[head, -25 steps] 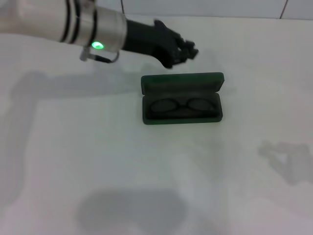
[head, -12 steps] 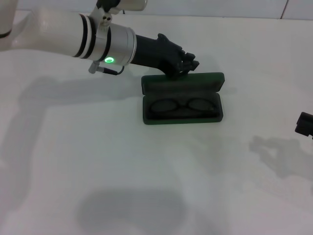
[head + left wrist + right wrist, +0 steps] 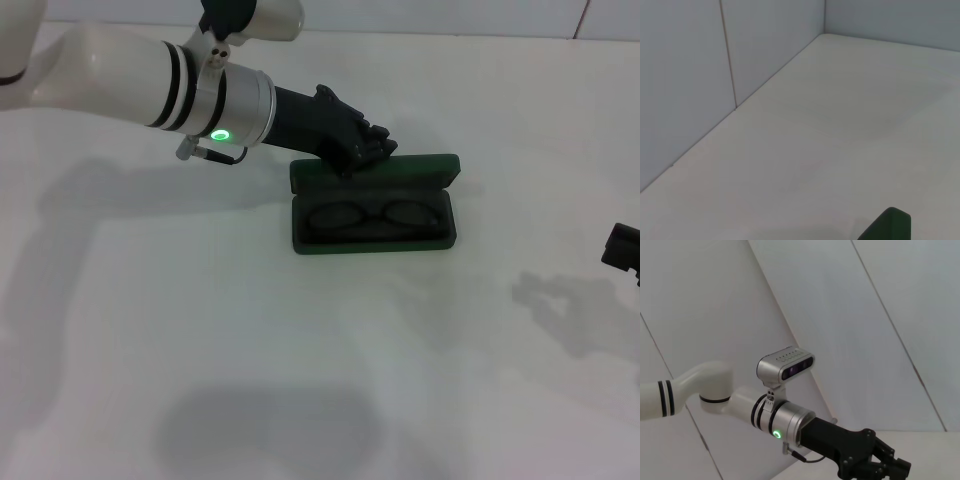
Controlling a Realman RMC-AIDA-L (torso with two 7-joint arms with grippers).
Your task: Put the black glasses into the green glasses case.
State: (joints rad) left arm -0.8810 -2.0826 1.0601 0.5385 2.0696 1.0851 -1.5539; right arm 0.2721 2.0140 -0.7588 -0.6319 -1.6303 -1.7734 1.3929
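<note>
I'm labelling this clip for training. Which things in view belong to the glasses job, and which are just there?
Part of the job:
- thin black-framed glasses, lying inside the case
- dark green oblong hard glasses case, lid open
- left claw, at the lid's rear edge

Just there:
- white table
- right claw, idle at the table's right edge
- grey wall panels

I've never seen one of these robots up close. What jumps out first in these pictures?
The open green glasses case in the middle of the white table, with the black glasses lying inside it. Just behind it, the robot's left hand reaches in from the left on a white and silver arm with a glowing green light, right at the raised lid. The right hand only peeks in at the table's right edge.
</note>
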